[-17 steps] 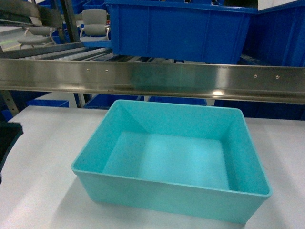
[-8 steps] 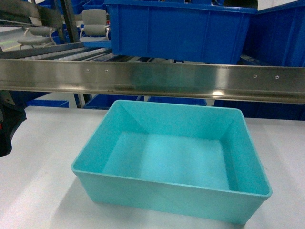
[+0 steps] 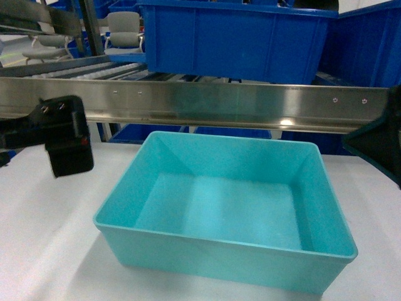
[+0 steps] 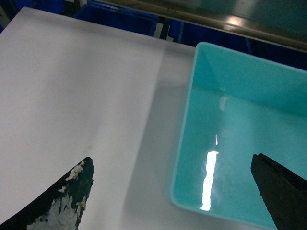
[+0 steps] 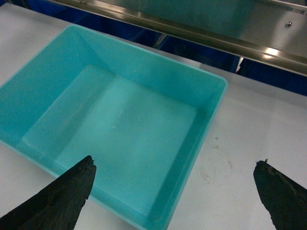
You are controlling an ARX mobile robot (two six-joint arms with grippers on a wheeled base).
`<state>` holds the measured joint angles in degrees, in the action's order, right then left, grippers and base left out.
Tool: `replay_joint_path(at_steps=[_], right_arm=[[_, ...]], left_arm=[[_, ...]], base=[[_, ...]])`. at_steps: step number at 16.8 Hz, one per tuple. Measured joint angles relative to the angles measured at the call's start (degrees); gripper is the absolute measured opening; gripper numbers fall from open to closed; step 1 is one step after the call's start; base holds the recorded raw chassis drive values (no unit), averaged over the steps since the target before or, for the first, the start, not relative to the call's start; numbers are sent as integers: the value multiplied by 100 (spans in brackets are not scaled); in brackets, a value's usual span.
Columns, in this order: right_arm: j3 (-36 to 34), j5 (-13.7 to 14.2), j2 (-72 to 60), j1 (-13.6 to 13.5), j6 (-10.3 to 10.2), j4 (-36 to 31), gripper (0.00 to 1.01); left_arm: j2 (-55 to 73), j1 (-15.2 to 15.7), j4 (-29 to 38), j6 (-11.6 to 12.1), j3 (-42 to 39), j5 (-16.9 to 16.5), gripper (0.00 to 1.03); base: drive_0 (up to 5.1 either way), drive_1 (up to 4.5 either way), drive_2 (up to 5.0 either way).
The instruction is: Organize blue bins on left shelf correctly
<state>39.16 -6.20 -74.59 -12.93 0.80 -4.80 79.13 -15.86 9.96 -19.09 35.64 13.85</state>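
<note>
On the white tabletop (image 3: 44,251), dead centre of your head view, sits the turquoise bin (image 3: 229,210), empty, its far rim just under the front steel beam (image 3: 207,103) of the left shelf. Above that beam, at 12 o'clock, a dark blue tub (image 3: 235,37) rests on the roller tracks (image 3: 94,68).

Your head camera shows the left arm (image 3: 66,135) only as a black block at 9 o'clock and the right arm (image 3: 379,141) as a dark wedge at 3 o'clock; neither claw's tips are visible there. The wrist cameras give you those. The left gripper (image 4: 172,191) is spread wide, one finger over the bare table and the other over the bin's inside, straddling its left wall without touching it. The right gripper (image 5: 175,191) is also spread wide, one finger above the bin's floor, the other above the table past its right wall, where you can see a faint ring-shaped scuff (image 5: 216,165).

Half a second ago the left arm was only a dark edge at 9 o'clock and the right arm was out of sight; both have since come in. The bin has not shifted.
</note>
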Motion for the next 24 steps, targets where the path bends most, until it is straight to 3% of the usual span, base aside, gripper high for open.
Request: replay_joint_path(at_steps=[6, 9, 11, 16, 24], right_arm=[[581, 391, -1716, -11, 640, -380, 98], [861, 435, -2240, 31, 767, -542, 98], [1003, 564, -2675, 87, 817, -717, 98], [1342, 579, -3169, 289, 894, -772, 98], [1237, 649, -3676, 415, 848, -1060, 98]], left_arm=[[1366, 13, 289, -144, 535, -127, 98], [1666, 118, 481, -146, 765, -267, 98], [2052, 118, 424, -138, 946, -380, 98], [2529, -24, 518, -31, 1294, -391, 98], [2977, -157, 516, 7, 1329, -282, 98]], base=[[0, 0, 0], [0, 0, 0], [0, 0, 0], [0, 0, 0], [0, 0, 0]])
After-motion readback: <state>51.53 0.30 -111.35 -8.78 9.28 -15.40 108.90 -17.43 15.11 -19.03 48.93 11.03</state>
